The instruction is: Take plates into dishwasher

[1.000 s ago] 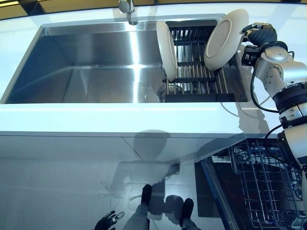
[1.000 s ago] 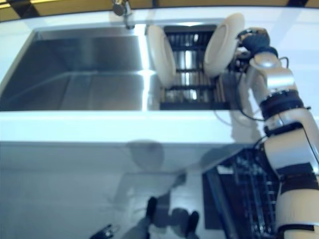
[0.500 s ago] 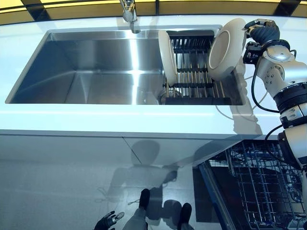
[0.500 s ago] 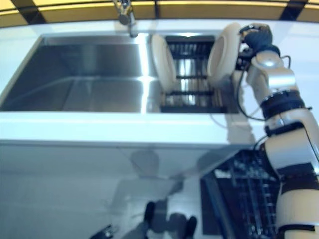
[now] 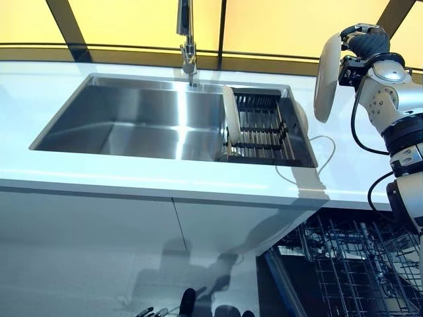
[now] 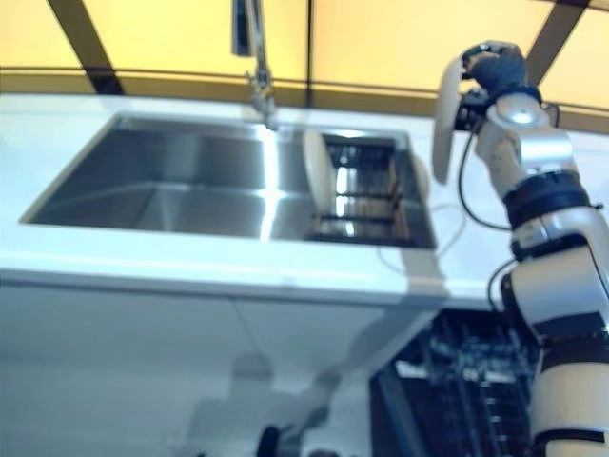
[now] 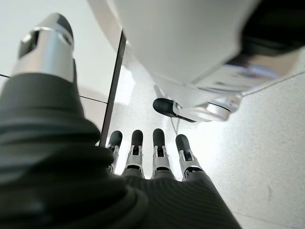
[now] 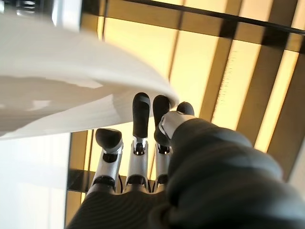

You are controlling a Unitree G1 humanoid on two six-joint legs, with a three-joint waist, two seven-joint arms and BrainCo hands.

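Note:
My right hand [image 5: 365,45] is shut on the rim of a white plate [image 5: 326,76], holding it upright in the air above the counter, right of the sink. In the right wrist view the plate [image 8: 71,81] lies across my fingers [image 8: 141,119]. A second white plate [image 5: 231,123] stands on edge at the left end of the black dish rack [image 5: 264,129] in the sink. The open dishwasher's wire rack [image 5: 350,264] is at the lower right, below the counter. My left hand [image 7: 152,152] hangs low by the floor, open and holding nothing.
The steel sink [image 5: 132,122] fills the middle of the white counter [image 5: 165,181], with a tap [image 5: 187,39] behind it. Yellow panels with dark bars run along the back. White cabinet fronts stand below the counter.
My right hand has lifted its plate up out of the dish rack and to the right, turning it nearly edge-on. The camera has tilted upward, so the whole scene sits lower.

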